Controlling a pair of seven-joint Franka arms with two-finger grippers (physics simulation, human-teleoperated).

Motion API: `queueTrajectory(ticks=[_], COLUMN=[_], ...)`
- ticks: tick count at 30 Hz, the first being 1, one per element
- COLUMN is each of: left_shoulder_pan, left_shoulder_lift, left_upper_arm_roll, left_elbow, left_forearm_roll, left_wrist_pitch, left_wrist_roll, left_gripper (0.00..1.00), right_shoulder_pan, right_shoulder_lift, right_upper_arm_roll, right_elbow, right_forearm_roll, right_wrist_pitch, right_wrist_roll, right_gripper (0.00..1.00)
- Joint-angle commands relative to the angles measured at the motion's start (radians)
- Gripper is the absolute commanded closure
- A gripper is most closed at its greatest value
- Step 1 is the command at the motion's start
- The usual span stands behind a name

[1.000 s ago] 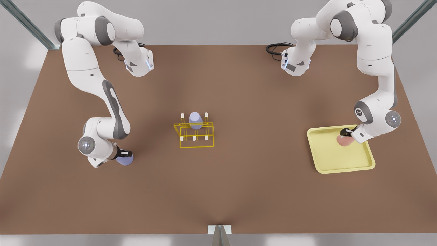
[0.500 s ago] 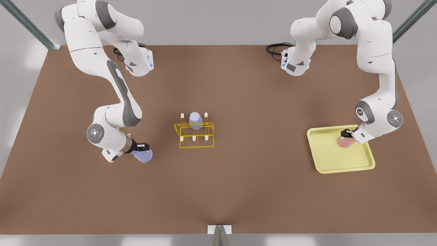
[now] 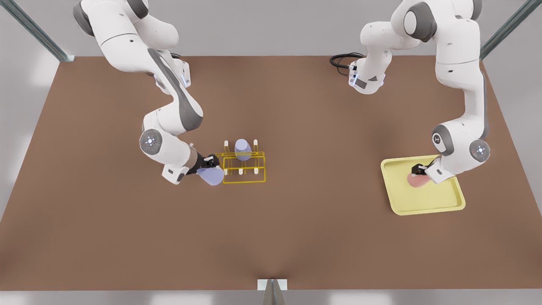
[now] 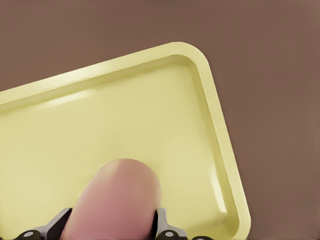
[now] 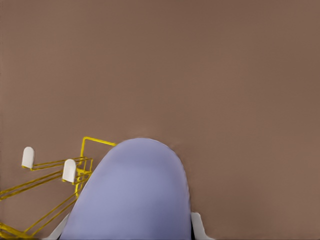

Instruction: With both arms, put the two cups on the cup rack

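Presently neither carried cup is racked: the right pincer (image 3: 210, 168) grips the lavender cup (image 3: 211, 176) beside the cup rack (image 3: 243, 168), the left pincer (image 3: 419, 173) clasps the pink cup (image 3: 417, 180) over the tray (image 3: 427, 203).

Lavender cup carried to the rack

The right gripper (image 3: 208, 165) has brought its lavender tumbler (image 3: 211, 176) beside the cup rack (image 3: 244, 168); the left gripper (image 3: 417, 170) shifted the salmon-pink tumbler (image 3: 417, 180) slightly inward.

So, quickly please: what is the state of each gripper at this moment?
Left gripper: shut on the pink cup, over the yellow tray.
Right gripper: shut on a lavender cup, beside the cup rack.
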Motion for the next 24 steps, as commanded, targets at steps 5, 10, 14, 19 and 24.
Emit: queueTrajectory(ticks=[5, 10, 14, 19, 24], left_shoulder_pan=[-0.086, -0.215, -0.368, -0.405, -0.469], left_shoulder_lift=[-0.023, 0.051, 0.134, 0.217, 0.250], left_upper_arm_roll=[-0.097, -0.161, -0.164, -0.233, -0.316], left_elbow=[0.063, 0.209, 0.411, 0.626, 0.726], left_forearm_roll=[0.001, 0.003, 0.003, 0.003, -0.002], left_wrist_pitch=[-0.112, -0.165, -0.302, -0.431, -0.431], left_wrist_roll=[-0.585, -0.864, -1.134, -1.420, -1.693], left_gripper=[0.18, 0.18, 0.18, 0.18, 0.18], right_shoulder_pan=[0.027, 0.047, 0.050, 0.059, 0.076], right_shoulder_lift=[0.026, 0.049, 0.063, 0.070, 0.084], right_upper_arm_roll=[0.008, 0.007, 0.007, 0.007, 0.007], right_elbow=[-0.001, 0.003, 0.003, 0.007, 0.009], right_forearm_roll=[0.018, 0.016, 0.018, 0.016, 0.018], right_wrist_pitch=[-0.032, -0.029, -0.028, -0.029, -0.029], right_wrist_roll=[-0.042, -0.049, -0.046, -0.040, -0.028], right_gripper=[0.32, 0.32, 0.00, 0.00, 0.00])
